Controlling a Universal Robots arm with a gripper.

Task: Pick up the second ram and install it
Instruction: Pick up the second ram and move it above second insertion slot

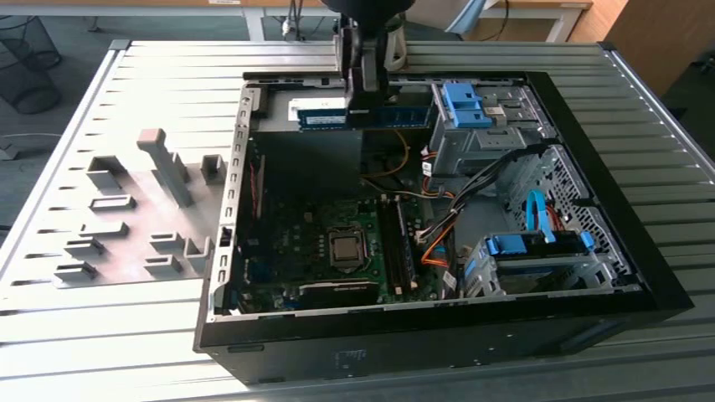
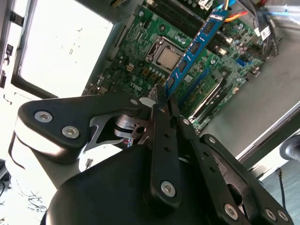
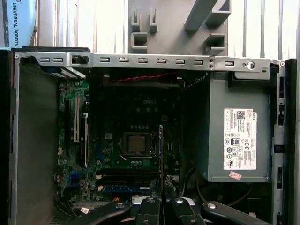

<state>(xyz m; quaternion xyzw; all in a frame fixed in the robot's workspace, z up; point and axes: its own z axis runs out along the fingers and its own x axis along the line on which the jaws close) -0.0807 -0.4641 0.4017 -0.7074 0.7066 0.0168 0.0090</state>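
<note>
One gripper (image 1: pixel 364 102) clenches the ram (image 1: pixel 408 115) above the open computer case (image 1: pixel 654 268), near its power supply (image 3: pixel 239 140); the case sits on a slatted metal tabletop (image 1: pixel 156 75), a wire bin (image 1: pixel 28 67) standing past one corner.

The ram (image 2: pixel 197 44) clamped in the end effector (image 2: pixel 161 96) is glossy blue board with matt black chips. The end effector's links are matt black, with shiny metal screws. Near it, the power supply (image 3: pixel 215 117) is dull grey sheet metal. The surface (image 1: pixel 167 75) is ribbed satin metal.
</note>
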